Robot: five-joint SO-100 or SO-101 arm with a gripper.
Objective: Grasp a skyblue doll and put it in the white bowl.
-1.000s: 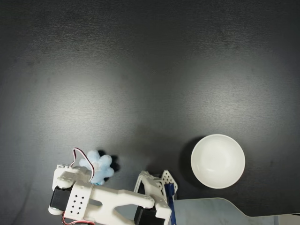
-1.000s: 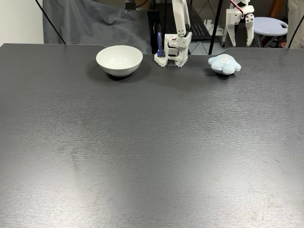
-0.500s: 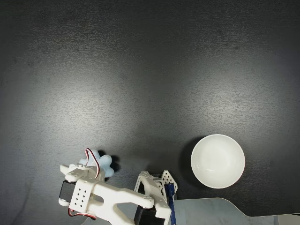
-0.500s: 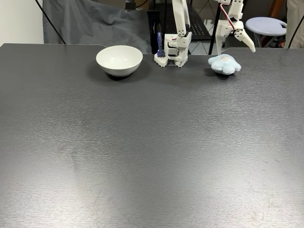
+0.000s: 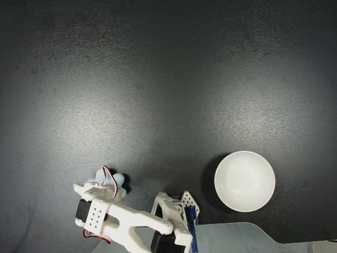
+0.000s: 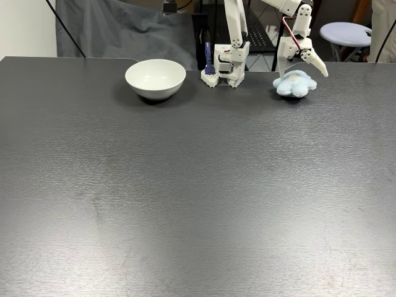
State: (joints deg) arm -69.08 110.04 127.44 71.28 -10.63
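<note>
Fixed view | gripper [image 6: 301, 70] spread wide, one finger over the skyblue doll [image 6: 296, 85], the other out past its side, so not yet lined up to catch it | doll sits on the table [image 6: 198, 185] partly under the gripper | white bowl [image 6: 155, 77] waits well apart, past the arm's base [image 6: 226, 68].

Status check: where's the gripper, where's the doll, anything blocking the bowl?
Gripper open, above the skyblue doll but off to one side, not closed on it. Doll on the table, near the arm's base. White bowl empty, path to it unobstructed.
</note>
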